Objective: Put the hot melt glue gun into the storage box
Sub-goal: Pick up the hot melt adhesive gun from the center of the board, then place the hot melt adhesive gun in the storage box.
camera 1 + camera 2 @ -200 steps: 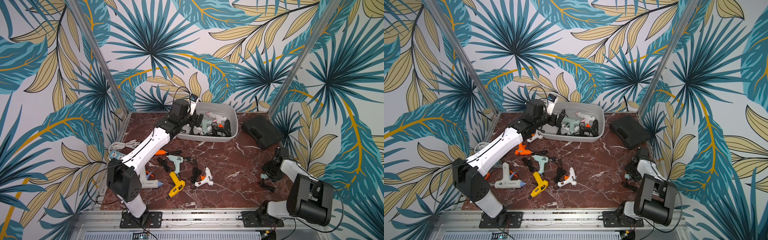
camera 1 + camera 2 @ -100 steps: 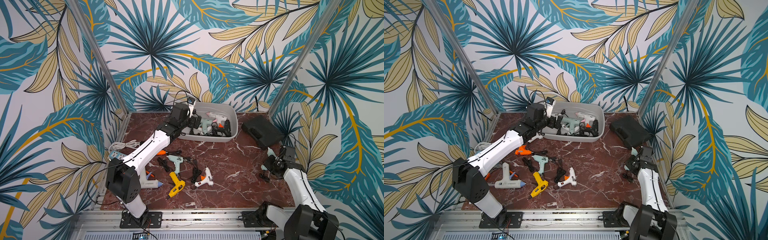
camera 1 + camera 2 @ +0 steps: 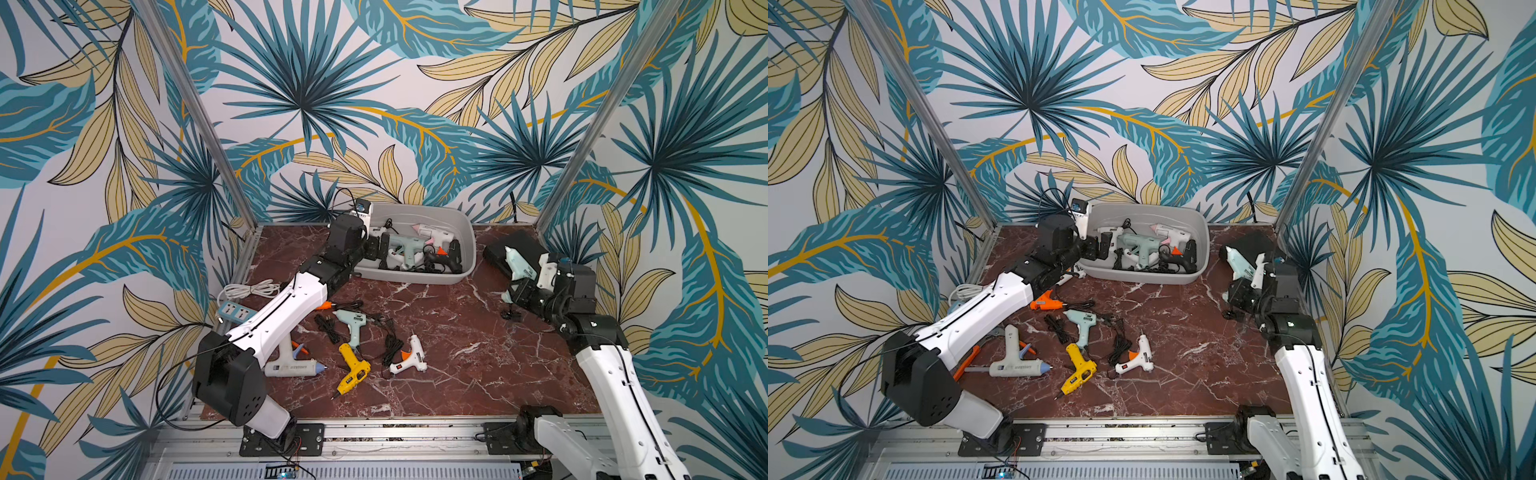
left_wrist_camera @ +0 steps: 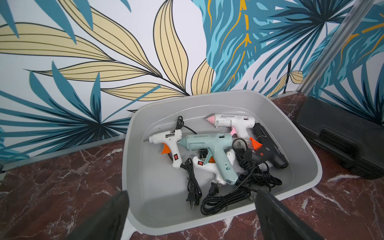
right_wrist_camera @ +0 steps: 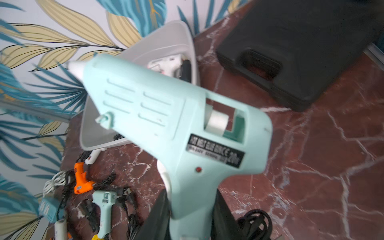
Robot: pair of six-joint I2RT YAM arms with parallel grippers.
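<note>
We hold the glue gun (image 5: 166, 116) pinched by its handle in the right end effector (image 5: 191, 216). It is raised off the surface (image 3: 457, 365) beside the black case (image 5: 291, 41) and well apart from the storage box (image 3: 419, 277). The left end effector (image 4: 193, 209) hangs spread wide and empty at the box's end.

The grip sits low on the handle while the whole barrel stands free above it. We judge that a quick swing could make the gun pivot or slip between the pads.

Its black cord (image 5: 255, 222) bunches under the grip. If it trails, it could catch on the case or hook over the box's rim and tug the gun loose.

The box already holds several guns (image 4: 209, 149) and tangled cords. A careless release could therefore leave ours perched on the pile, or with its cord draped outside.

We also see the left arm occupying one end of the box, so bringing the right arm in from that side risks a knock between the two.
</note>
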